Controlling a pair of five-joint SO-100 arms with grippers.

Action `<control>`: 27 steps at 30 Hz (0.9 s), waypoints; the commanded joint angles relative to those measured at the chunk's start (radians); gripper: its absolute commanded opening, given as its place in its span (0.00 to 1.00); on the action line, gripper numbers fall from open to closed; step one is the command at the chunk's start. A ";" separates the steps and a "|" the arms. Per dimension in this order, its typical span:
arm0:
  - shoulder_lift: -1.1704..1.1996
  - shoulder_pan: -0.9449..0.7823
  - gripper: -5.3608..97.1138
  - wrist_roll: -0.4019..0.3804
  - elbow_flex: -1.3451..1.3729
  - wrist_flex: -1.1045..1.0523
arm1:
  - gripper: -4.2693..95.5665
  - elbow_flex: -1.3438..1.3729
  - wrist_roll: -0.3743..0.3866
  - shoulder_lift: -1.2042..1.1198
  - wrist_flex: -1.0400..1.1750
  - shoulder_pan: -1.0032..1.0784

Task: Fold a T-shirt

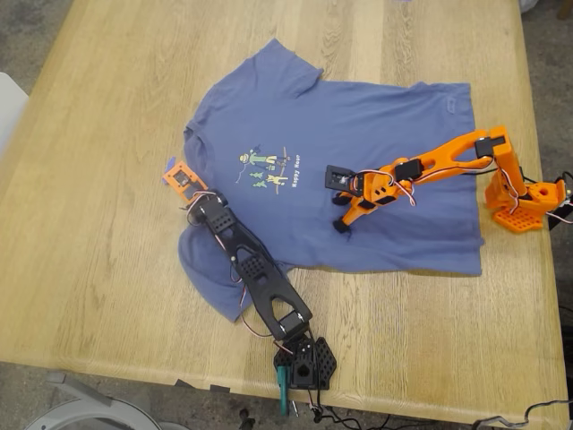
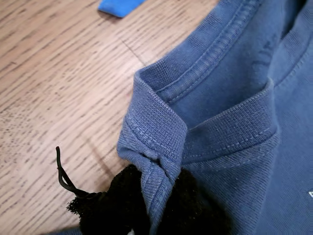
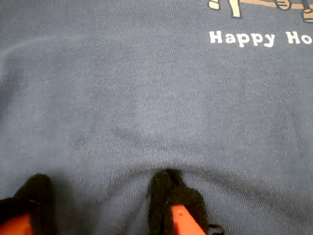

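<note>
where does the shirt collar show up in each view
Exterior view: the collar is on the T-shirt's edge toward the exterior view's left, next to my first gripper.
First wrist view: the collar fills the middle, pinched by my first gripper.
Second wrist view: not in it.
Shared landmark: the blue tape.

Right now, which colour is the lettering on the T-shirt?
White, on the blue-purple T-shirt; the lettering shows best in the second wrist view.
</note>
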 commanded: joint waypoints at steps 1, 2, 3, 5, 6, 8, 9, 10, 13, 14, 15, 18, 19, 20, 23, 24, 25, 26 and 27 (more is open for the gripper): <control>0.138 0.066 0.05 -0.008 -0.038 0.026 | 0.32 -0.044 0.025 -0.028 0.008 -0.015; 0.144 0.071 0.05 -0.008 -0.038 0.031 | 0.30 -0.052 0.035 -0.038 0.008 -0.017; 0.150 0.077 0.05 -0.008 -0.040 0.037 | 0.30 -0.058 0.041 -0.048 0.008 -0.018; 0.163 0.089 0.05 -0.008 -0.040 0.046 | 0.28 -0.067 0.043 -0.061 0.017 -0.021; 0.169 0.097 0.05 -0.008 -0.040 0.051 | 0.26 -0.072 0.044 -0.066 0.021 -0.023; 0.181 0.106 0.05 -0.008 -0.040 0.060 | 0.25 -0.080 0.049 -0.074 0.034 -0.026; 0.189 0.112 0.05 -0.008 -0.040 0.066 | 0.25 -0.084 0.052 -0.077 0.043 -0.028; 0.195 0.117 0.05 -0.008 -0.040 0.074 | 0.24 -0.089 0.057 -0.080 0.054 -0.029; 0.216 0.132 0.05 -0.008 -0.040 0.095 | 0.20 -0.110 0.066 -0.092 0.087 -0.031; 0.224 0.138 0.05 -0.008 -0.040 0.100 | 0.18 -0.124 0.066 -0.100 0.101 -0.031; 0.232 0.146 0.05 -0.008 -0.040 0.104 | 0.15 -0.140 0.067 -0.107 0.118 -0.031; 0.253 0.167 0.05 -0.008 -0.040 0.121 | 0.13 -0.196 0.077 -0.141 0.153 -0.034; 0.261 0.175 0.05 -0.008 -0.040 0.126 | 0.11 -0.222 0.078 -0.156 0.172 -0.037; 0.267 0.181 0.05 -0.008 -0.040 0.130 | 0.09 -0.247 0.083 -0.169 0.186 -0.040; 0.288 0.204 0.05 -0.008 -0.040 0.144 | 0.04 -0.319 0.094 -0.209 0.213 -0.044; 0.299 0.212 0.05 -0.008 -0.040 0.150 | 0.04 -0.337 0.098 -0.219 0.210 -0.043; 0.308 0.219 0.05 -0.008 -0.040 0.153 | 0.04 -0.351 0.104 -0.224 0.207 -0.038; 0.321 0.225 0.05 -0.008 -0.040 0.153 | 0.04 -0.360 0.107 -0.225 0.202 -0.031; 0.333 0.235 0.05 -0.008 -0.040 0.153 | 0.04 -0.367 0.109 -0.225 0.196 -0.020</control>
